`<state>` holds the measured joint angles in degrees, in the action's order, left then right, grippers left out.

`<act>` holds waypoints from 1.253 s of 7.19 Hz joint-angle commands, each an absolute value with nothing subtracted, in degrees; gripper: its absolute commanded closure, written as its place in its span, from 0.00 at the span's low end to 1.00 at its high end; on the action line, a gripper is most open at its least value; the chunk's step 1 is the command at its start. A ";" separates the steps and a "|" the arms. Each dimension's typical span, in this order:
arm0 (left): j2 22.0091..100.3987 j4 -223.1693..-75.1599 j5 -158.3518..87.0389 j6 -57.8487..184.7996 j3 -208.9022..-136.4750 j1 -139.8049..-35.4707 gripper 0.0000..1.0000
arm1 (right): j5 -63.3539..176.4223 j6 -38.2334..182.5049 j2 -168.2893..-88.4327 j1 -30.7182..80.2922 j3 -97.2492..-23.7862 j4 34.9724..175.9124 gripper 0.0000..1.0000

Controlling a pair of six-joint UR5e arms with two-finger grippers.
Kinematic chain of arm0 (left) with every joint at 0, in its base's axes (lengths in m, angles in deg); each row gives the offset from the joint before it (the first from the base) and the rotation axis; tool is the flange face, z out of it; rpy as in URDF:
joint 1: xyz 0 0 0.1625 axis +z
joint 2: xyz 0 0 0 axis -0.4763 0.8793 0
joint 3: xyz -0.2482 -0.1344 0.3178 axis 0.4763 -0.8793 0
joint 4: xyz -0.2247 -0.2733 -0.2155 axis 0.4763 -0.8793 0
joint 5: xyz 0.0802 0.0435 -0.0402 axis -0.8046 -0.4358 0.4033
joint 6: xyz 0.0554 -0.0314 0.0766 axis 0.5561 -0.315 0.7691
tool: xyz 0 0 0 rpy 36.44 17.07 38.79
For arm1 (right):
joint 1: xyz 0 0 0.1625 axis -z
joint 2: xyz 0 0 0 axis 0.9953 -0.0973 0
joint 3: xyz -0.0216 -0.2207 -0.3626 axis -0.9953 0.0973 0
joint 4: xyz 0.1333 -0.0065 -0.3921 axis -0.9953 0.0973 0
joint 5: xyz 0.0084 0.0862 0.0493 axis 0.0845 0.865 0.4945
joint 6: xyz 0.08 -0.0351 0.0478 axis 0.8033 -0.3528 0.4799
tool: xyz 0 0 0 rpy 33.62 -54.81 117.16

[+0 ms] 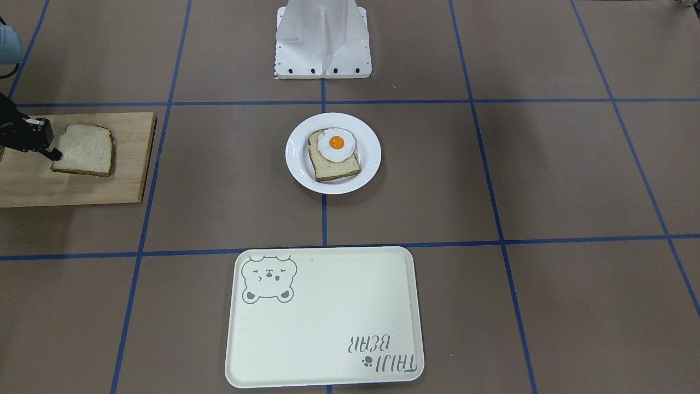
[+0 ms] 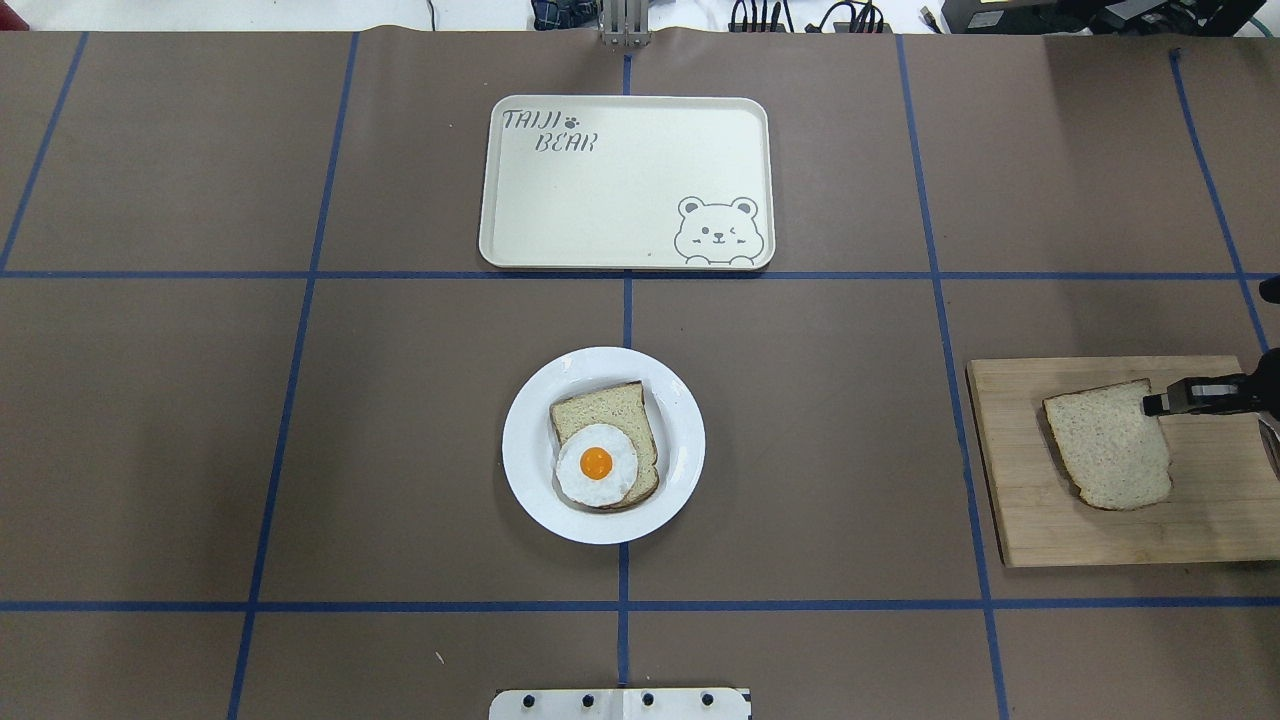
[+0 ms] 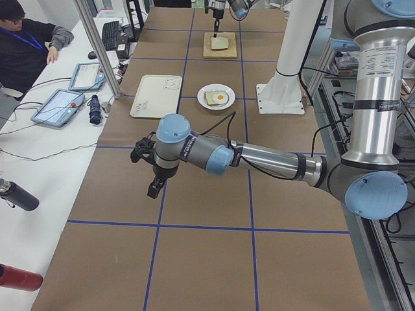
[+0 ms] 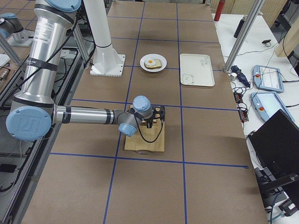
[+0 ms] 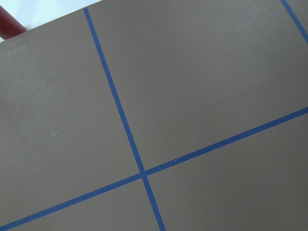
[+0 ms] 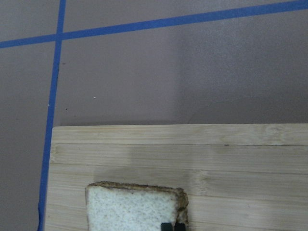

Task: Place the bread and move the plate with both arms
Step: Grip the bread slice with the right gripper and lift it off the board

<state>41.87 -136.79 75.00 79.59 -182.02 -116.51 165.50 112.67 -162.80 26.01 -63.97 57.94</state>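
The plain bread [image 1: 85, 150] hangs just over a wooden cutting board [image 1: 33, 180] at the robot's right end of the table. My right gripper [image 1: 54, 155] holds the bread's [image 2: 1110, 445] outer corner. In the right wrist view its two fingertips [image 6: 168, 226] stand close together on the slice's [image 6: 130, 209] corner. The white plate [image 1: 369, 150] sits mid-table and holds a slice topped with a fried egg [image 1: 336, 145]. My left gripper [image 3: 150, 184] hangs over bare table far to the left; I cannot tell whether it is open or shut.
The cream bear tray [image 2: 600, 200] lies beyond the plate [image 2: 525, 445], on the operators' side. The cutting board [image 2: 1100, 530] reaches the view's right edge. The robot's white base [image 1: 322, 54] stands behind the plate. An operator sits at a side desk [image 3: 26, 45].
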 commanded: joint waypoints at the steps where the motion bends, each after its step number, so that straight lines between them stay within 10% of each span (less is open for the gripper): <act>1: 41.87 -136.95 75.00 78.91 -181.83 -116.51 0.01 | 176.89 112.59 -159.21 20.28 -63.68 57.61 1.00; 9: 41.79 -136.95 75.00 78.91 -181.13 -116.51 0.01 | 158.16 136.19 -129.59 37.86 -66.21 57.79 1.00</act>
<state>41.79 -136.95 75.00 78.91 -181.32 -116.51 169.10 129.64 -133.38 30.44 -64.68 57.79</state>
